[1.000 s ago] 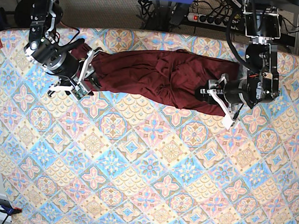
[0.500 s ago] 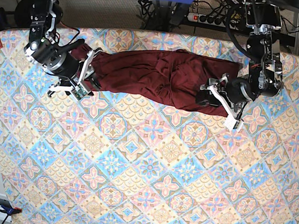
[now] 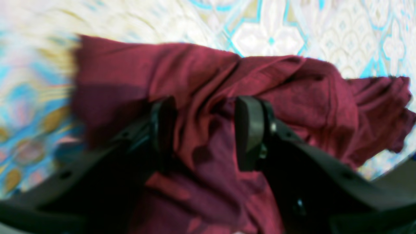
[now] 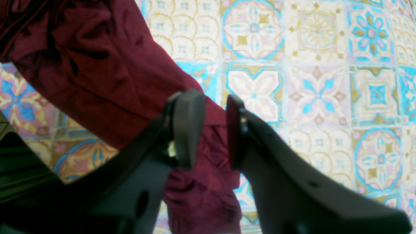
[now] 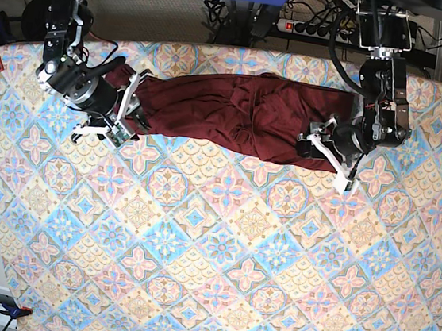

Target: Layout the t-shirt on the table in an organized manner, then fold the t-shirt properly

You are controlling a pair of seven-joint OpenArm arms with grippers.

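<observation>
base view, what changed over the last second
The left gripper swung over the t-shirt's end, its fingers turning toward the near edge and shifting slightly inward; its jaws are above cloth, part open. The right gripper stayed still and empty above the other end. The shirt stayed bunched across the table.

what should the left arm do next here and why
Probably lower and close the left gripper on the fabric. Its jaws stand part open above a bunched fold of the t-shirt, while the right gripper hovers empty above the other end. With both ends held, the arms could stretch the crumpled shirt flat on the table.
</observation>
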